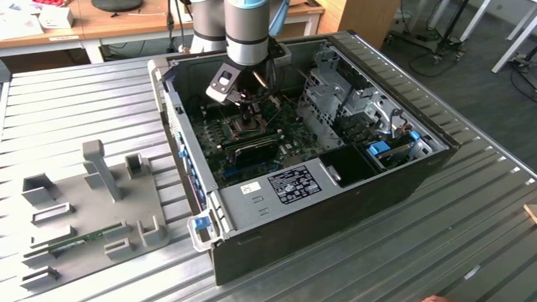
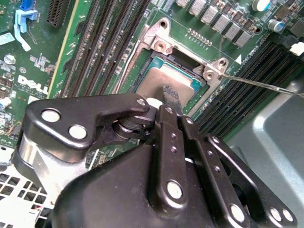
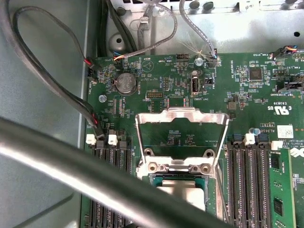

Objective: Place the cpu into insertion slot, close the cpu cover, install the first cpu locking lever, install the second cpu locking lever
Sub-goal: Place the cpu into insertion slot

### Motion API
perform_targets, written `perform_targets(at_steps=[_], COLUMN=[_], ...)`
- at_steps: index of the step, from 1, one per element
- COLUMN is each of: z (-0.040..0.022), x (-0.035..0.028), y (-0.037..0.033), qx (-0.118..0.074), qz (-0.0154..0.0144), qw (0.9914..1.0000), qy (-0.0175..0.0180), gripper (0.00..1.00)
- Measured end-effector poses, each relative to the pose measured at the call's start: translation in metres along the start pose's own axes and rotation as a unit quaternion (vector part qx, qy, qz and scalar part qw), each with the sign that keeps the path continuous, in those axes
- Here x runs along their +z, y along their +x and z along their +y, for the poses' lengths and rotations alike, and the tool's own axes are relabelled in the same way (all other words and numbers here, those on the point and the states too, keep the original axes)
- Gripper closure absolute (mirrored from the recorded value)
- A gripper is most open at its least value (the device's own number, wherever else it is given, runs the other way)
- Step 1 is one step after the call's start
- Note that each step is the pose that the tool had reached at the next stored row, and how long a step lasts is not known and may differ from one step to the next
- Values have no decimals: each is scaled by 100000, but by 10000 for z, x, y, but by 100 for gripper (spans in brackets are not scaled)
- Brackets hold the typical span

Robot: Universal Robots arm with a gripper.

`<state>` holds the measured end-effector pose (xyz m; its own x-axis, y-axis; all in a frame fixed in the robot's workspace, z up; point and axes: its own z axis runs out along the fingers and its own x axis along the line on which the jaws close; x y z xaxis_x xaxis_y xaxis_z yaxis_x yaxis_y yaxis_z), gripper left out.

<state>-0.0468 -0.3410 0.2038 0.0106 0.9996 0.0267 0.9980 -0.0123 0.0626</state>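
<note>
The cpu (image 2: 159,84) lies flat inside the insertion slot (image 2: 153,61) on the green motherboard (image 3: 166,92); it also appears as the grey cpu (image 3: 183,194) under a blurred cable. The cpu cover (image 3: 180,116) stands raised on its hinge, away from the socket. A thin wire locking lever (image 2: 259,84) sticks out free beside the socket. My gripper (image 2: 169,96) is shut, its black tips together right over the cpu's top near one edge. In the exterior view the gripper (image 1: 249,121) reaches straight down into the open computer case (image 1: 436,160).
Memory slots (image 2: 102,42) flank the socket on both sides. Cables (image 3: 52,80) hang along the case wall. Drive cages (image 1: 353,104) fill the case on the exterior view's right. A grey fixture plate (image 1: 92,207) with stands lies outside the case on the slatted table (image 1: 470,220).
</note>
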Motion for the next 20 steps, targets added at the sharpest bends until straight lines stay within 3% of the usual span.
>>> perform_targets(at_steps=[10, 16, 20], z=[0, -1, -2], x=[1, 4, 31], y=[11, 11, 10], qx=[-63, -1028, -1032], qz=[6, 61, 59], qw=[100000, 99995, 99995], qy=[2, 31, 32], gripper=[89, 89, 89])
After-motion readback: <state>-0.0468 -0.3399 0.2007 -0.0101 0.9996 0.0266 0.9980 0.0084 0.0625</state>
